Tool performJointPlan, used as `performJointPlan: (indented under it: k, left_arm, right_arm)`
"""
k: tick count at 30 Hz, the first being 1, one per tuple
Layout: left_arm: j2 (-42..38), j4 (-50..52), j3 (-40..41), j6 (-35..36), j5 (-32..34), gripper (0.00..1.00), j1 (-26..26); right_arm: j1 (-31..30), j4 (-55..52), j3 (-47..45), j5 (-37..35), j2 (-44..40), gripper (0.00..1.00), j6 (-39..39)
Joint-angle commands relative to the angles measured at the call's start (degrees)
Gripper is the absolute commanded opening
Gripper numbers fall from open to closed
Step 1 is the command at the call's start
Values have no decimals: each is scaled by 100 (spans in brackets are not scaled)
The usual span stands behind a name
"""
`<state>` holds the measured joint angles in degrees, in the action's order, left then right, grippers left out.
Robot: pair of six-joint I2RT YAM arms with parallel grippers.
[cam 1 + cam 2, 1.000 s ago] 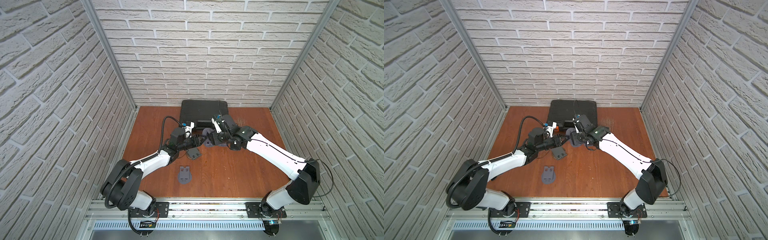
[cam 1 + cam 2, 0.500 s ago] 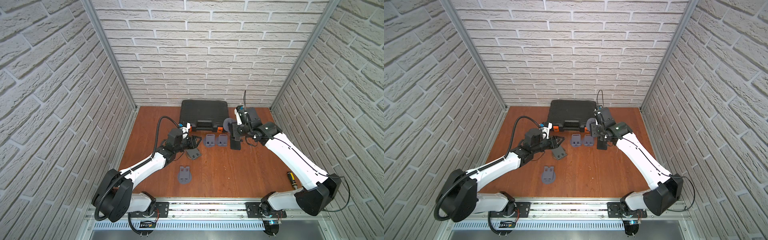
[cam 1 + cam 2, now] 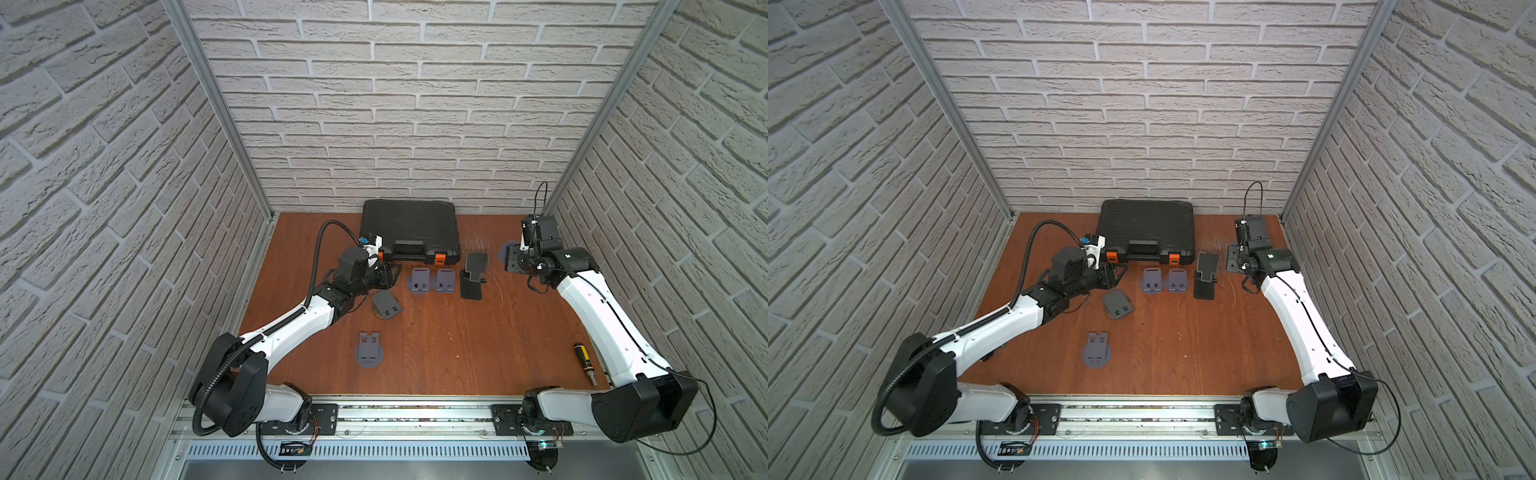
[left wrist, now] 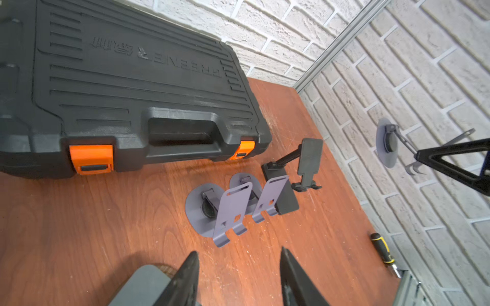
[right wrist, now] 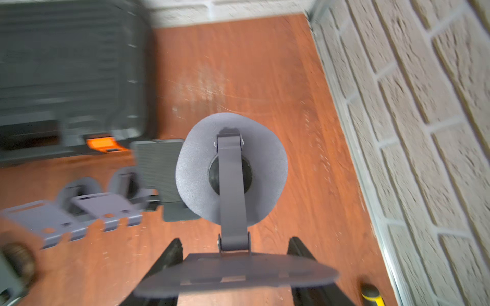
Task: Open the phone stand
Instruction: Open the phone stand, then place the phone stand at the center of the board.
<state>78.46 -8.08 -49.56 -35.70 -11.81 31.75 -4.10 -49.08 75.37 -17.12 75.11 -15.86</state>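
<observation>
My right gripper (image 5: 236, 265) is shut on the flat plate of a grey phone stand (image 5: 265, 164). The stand is unfolded, its round base hanging out in front on the hinged arm. In both top views this stand (image 3: 506, 251) (image 3: 1230, 254) is held above the table's far right, close to the side wall. My left gripper (image 4: 238, 267) (image 3: 384, 276) is open with only bare table between its fingers. A folded grey stand (image 4: 143, 286) (image 3: 386, 306) lies just beside it.
Two unfolded grey stands (image 3: 419, 280) (image 3: 444, 280) and a black stand (image 3: 473, 276) stand in a row before a black tool case (image 3: 409, 228). Another folded stand (image 3: 368, 353) lies nearer the front. A screwdriver (image 3: 584, 361) lies by the right wall.
My right arm has swung from the table's middle to the far right, carrying the unfolded stand. My left gripper has let go of it and its jaws have widened.
</observation>
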Motion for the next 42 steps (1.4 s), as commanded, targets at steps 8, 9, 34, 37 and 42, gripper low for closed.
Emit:
performJointPlan:
  k: [8,9,34,37,42]
  left_arm:
    - [117,-143,-132,239,179,52,-39]
    - [108,-132,-130,239,196,52,-45]
    - [126,67,-151,205,307,52,-24]
    - [101,117,-166,212,311,52,-27]
    - [87,148,-176,204,329,52,-24]
  right_arm:
    - [555,648,-522,274,215,19,-31]
    - [554,678,-549,294,274,19,-31]
    - [609,1336,-489,888,2173,18,382]
    - [620,1384,-480,954,2341,18,441]
    - [641,1372,-419,1050,2579,19,511]
